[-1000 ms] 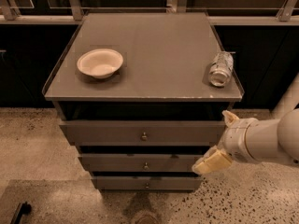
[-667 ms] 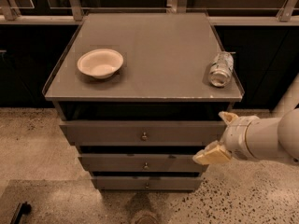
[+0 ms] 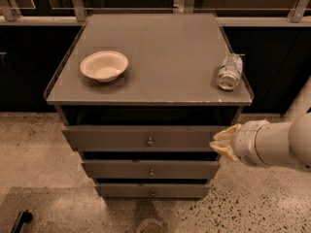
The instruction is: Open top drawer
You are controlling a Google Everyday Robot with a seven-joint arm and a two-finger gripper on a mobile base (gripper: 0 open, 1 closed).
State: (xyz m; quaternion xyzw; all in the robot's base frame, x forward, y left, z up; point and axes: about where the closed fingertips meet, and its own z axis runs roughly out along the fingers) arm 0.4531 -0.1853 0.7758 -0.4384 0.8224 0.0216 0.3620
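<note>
The top drawer (image 3: pixel 141 138) is the widest grey-brown front of three under the cabinet top, with a small round metal knob (image 3: pixel 150 141) at its middle. It stands slightly proud of the cabinet, with a dark gap above it. My gripper (image 3: pixel 222 142) comes in from the right on a white arm and sits at the drawer front's right end, well to the right of the knob. Its cream fingers point left toward the front.
A white bowl (image 3: pixel 104 65) sits on the cabinet top (image 3: pixel 160 47) at left. A tipped can (image 3: pixel 229 71) lies near the right edge. Two narrower drawers (image 3: pixel 150 170) sit below. A railing runs behind. Speckled floor surrounds the cabinet.
My gripper has partly closed at the level of the top drawer's right end. The drawers, bowl and can have not moved.
</note>
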